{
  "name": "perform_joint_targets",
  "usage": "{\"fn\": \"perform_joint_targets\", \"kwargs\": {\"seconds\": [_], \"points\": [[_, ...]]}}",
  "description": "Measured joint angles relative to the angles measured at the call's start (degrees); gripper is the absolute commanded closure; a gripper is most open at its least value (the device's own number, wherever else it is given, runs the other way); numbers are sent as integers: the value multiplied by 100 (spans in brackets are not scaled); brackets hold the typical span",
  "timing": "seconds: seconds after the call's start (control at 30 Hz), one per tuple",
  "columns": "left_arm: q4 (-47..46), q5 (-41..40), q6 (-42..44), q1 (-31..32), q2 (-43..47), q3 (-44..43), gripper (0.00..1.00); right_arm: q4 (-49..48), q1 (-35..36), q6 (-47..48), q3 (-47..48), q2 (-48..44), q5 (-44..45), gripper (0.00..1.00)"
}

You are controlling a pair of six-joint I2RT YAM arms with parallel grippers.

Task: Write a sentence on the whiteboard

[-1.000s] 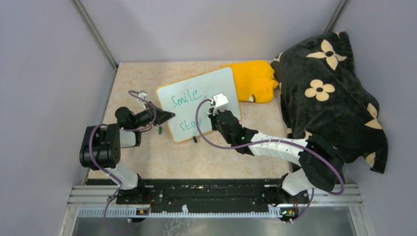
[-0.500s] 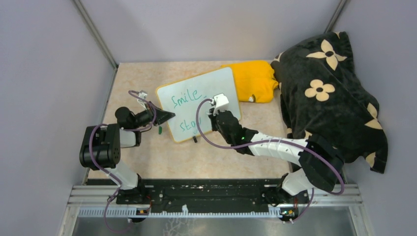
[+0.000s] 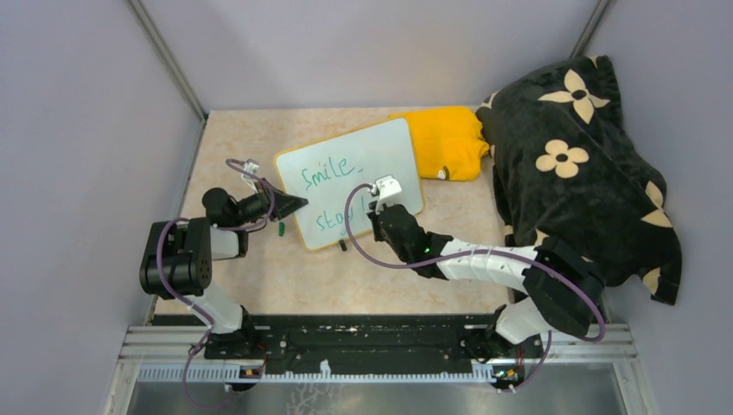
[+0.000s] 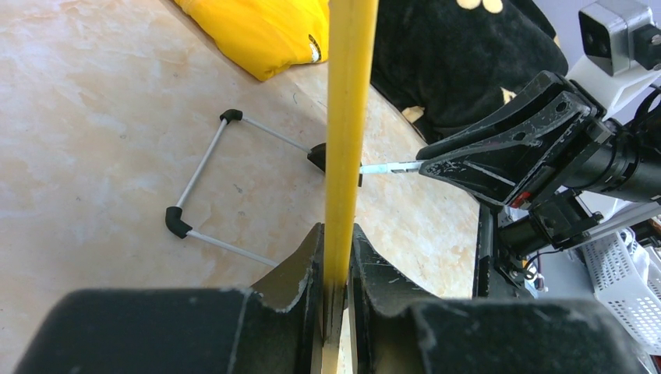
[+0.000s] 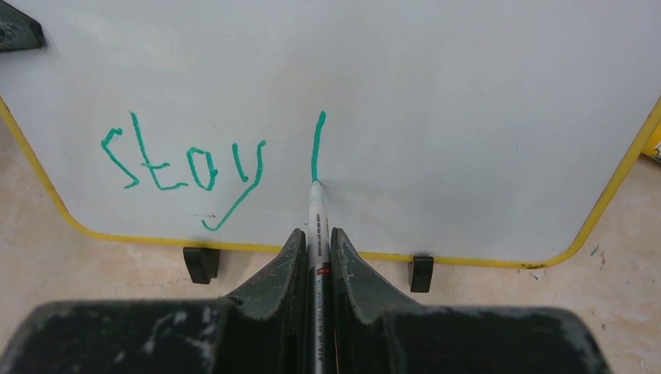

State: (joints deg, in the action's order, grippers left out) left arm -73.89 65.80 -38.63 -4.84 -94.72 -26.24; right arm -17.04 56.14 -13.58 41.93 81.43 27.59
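Note:
The whiteboard (image 3: 385, 143), white with a yellow rim, lies tilted mid-table. On it the green sentence (image 3: 328, 173) reads "Smile" above "stay". My left gripper (image 3: 298, 205) is shut on the board's left edge; in the left wrist view the yellow rim (image 4: 347, 117) runs up from between the fingertips of that left gripper (image 4: 337, 234). My right gripper (image 5: 316, 234) is shut on a marker (image 5: 315, 222). The marker's tip touches the board at the foot of a fresh vertical green stroke (image 5: 317, 144), just right of "stay" (image 5: 183, 167).
A folded yellow cloth (image 3: 449, 143) lies behind the board, beside a black flowered blanket (image 3: 575, 164) heaped at the right. A small dark green item (image 3: 281, 229) sits on the table by the board's left edge. Black clip feet (image 5: 201, 263) stand under the near rim. Grey walls enclose the table.
My right gripper has slid a little toward the board's near edge with the marker, leaving a short vertical stroke after "stay". The left arm and the board have not moved.

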Motion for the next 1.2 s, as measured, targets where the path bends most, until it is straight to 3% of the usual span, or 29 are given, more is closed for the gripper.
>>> {"fn": "perform_joint_targets", "kwargs": {"seconds": [0.4, 0.73, 1.2], "points": [[0, 2, 0, 0, 0, 0, 80, 120, 0, -105, -208, -103, -17, 100], [0, 2, -2, 0, 0, 0, 80, 81, 0, -208, -264, -782, -120, 100], [13, 2, 22, 26, 0, 0, 80, 136, -146, -240, -59, -588, -133, 100]]}}
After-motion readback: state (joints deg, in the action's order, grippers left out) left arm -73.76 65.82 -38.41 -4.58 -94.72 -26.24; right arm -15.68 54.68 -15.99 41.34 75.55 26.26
